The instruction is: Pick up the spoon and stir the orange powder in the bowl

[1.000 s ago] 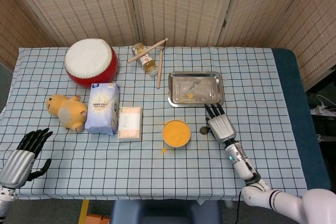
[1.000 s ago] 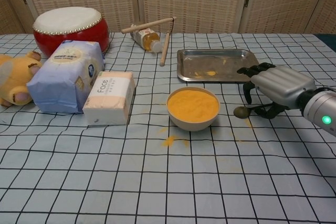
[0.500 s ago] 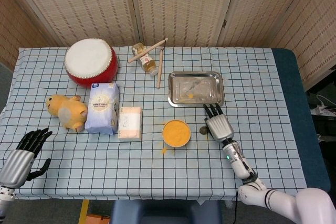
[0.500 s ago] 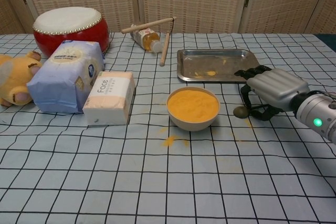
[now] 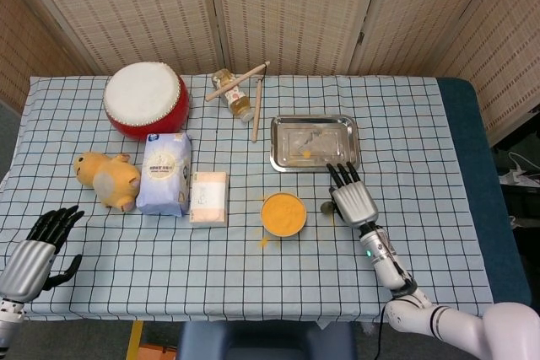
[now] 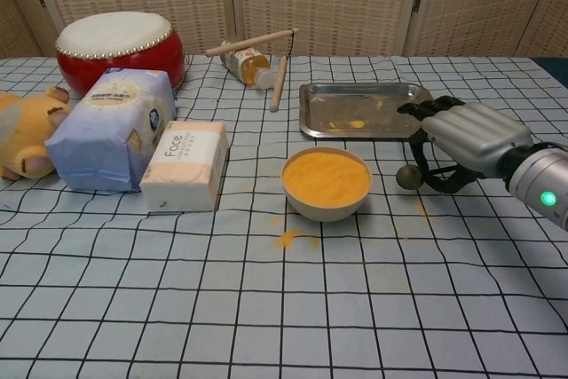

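Note:
A white bowl (image 5: 283,213) (image 6: 326,182) heaped with orange powder stands at the table's middle. Just right of it is the spoon's small dark head (image 5: 326,207) (image 6: 407,177), which hangs slightly above the cloth. My right hand (image 5: 353,200) (image 6: 466,135) covers the spoon's handle, its thumb curled under and gripping it; the handle itself is hidden. My left hand (image 5: 38,246) hovers over the lower left table edge, fingers apart and holding nothing.
A steel tray (image 5: 314,142) (image 6: 366,110) lies behind the right hand. A tissue box (image 6: 185,164), flour bag (image 6: 111,129), plush toy (image 5: 107,179) and red drum (image 5: 145,99) stand left. A bottle (image 6: 246,66) and wooden sticks (image 6: 280,82) lie at the back. Spilled powder (image 6: 286,238) lies before the bowl.
My right hand has closed on the spoon and risen slightly, lifting the spoon's head off the cloth. The left hand has not moved.

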{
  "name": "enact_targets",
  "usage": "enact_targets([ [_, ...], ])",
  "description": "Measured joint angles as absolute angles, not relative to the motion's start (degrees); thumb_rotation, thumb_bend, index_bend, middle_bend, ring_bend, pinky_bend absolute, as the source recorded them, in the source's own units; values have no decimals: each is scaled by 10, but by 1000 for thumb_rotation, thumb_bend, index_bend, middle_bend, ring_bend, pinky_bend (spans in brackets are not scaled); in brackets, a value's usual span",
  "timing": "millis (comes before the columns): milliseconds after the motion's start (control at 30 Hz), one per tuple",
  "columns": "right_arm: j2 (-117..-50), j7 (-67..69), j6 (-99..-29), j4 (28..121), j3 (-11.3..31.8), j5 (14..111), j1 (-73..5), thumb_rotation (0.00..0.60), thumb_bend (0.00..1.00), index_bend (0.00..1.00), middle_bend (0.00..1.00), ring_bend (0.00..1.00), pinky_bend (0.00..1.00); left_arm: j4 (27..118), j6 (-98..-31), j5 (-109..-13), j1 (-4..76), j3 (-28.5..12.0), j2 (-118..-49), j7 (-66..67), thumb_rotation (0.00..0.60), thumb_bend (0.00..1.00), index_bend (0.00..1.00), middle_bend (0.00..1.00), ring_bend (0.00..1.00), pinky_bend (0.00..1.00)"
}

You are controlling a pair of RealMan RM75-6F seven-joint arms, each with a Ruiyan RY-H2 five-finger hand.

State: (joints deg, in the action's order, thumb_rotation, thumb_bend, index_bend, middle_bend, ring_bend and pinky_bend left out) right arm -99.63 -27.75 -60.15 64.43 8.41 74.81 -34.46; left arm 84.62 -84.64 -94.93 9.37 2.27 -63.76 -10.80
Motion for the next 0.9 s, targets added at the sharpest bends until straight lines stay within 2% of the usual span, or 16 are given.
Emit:
enact_targets([
  [267, -941, -322, -623, 784, 98, 743, -343, 600, 312, 605, 0, 0, 0, 849, -849, -956, 94, 25, -636, -110, 600, 443, 0, 0, 0, 71],
  [400, -934, -376, -620, 832, 107, 728, -356, 600, 312, 600, 0, 0, 0, 849, -850, -961, 94, 28, -635, -112, 600, 443, 0, 0, 0, 72],
  [733, -1016, -494, -606, 826, 128, 668, -417, 600, 312, 540, 0, 0, 0, 842, -859, -973, 93, 34, -630, -131, 600, 443, 0, 0, 0, 72],
  [900, -1043, -529, -612, 809, 127, 644, -431, 600, 312, 438, 0, 0, 0, 837, -867, -975, 91, 34, -627, -147, 600, 443, 0, 0, 0, 72],
])
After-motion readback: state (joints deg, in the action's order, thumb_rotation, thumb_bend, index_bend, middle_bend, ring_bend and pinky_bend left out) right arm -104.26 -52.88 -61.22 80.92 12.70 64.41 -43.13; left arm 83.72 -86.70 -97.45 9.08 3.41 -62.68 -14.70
